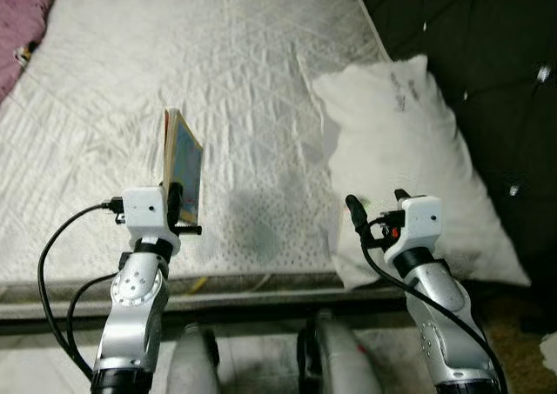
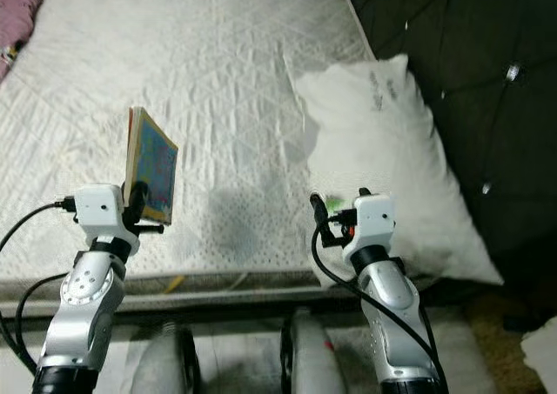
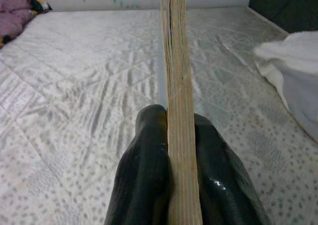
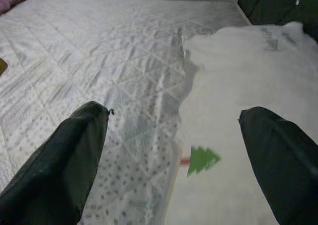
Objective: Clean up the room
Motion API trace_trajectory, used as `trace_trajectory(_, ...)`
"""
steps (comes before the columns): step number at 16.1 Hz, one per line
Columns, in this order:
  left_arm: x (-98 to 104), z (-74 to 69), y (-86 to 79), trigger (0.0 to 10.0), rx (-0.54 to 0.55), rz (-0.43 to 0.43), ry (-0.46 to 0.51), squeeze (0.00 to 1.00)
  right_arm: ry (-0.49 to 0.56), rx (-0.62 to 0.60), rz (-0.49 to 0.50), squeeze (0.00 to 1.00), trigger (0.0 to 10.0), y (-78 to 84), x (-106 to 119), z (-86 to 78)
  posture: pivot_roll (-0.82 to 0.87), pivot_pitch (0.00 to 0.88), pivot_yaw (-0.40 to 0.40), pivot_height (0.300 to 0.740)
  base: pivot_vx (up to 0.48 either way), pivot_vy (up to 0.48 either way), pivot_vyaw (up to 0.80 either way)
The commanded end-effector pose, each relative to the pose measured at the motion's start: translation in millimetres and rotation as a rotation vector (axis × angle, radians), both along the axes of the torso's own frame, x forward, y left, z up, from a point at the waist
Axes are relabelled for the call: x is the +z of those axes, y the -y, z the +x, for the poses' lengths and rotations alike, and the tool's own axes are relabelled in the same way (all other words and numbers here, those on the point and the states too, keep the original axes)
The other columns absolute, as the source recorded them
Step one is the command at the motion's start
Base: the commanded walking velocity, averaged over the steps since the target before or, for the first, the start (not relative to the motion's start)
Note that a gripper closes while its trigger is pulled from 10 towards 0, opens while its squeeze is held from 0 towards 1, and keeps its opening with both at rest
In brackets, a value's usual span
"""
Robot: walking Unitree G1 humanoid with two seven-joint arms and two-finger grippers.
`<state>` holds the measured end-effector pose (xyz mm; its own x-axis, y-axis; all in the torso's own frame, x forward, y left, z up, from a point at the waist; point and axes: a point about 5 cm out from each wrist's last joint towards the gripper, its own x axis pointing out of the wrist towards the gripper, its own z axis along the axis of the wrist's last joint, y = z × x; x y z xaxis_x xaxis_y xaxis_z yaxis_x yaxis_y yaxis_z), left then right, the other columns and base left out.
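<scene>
My left gripper (image 1: 177, 194) is shut on a thin book (image 1: 183, 163) with a colourful cover, held upright on its edge above the near part of the white quilted mattress (image 1: 218, 63). In the left wrist view the book's page edge (image 3: 178, 86) stands between the two black fingers (image 3: 146, 170). My right gripper (image 1: 376, 204) hangs open over the near corner of the white pillow (image 1: 409, 150), with nothing between its fingers (image 4: 64, 160). A small green tree mark (image 4: 202, 159) shows on the pillow's cover.
A dark tufted headboard (image 1: 487, 55) runs along the right side of the bed. A purple cloth (image 1: 19, 20) lies at the far left corner. The mattress's front edge (image 1: 261, 281) is just before my arms.
</scene>
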<state>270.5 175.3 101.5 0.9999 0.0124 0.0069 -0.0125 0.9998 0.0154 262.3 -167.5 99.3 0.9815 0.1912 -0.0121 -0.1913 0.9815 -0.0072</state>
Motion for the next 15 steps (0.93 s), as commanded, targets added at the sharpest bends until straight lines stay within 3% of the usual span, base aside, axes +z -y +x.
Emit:
trace_trajectory(1,3.6,0.6,-0.1,10.0,0.007,0.005,0.024,0.00,-0.011,0.002,0.003,0.00,10.0,0.8,-1.9,-1.8,-0.06,0.187,0.005,0.586,0.000,0.000,0.00)
trace_trajectory(4,4.4,2.8,0.3,10.0,0.017,0.004,0.028,0.00,-0.016,0.007,0.005,0.00,10.0,0.2,-3.3,0.2,-0.06,0.187,0.004,0.561,0.000,0.000,0.00)
trace_trajectory(10,8.3,5.2,7.3,10.0,-0.031,-0.019,0.061,0.00,-0.027,0.018,0.009,0.00,10.0,-0.9,-5.2,1.6,-0.06,0.182,0.002,0.561,0.000,0.000,0.00)
trace_trajectory(15,8.3,6.6,9.1,10.0,-0.046,-0.023,0.068,0.00,-0.030,0.027,0.011,0.00,10.0,-2.1,-6.8,2.0,-0.06,0.175,0.003,0.561,0.296,0.000,0.00)
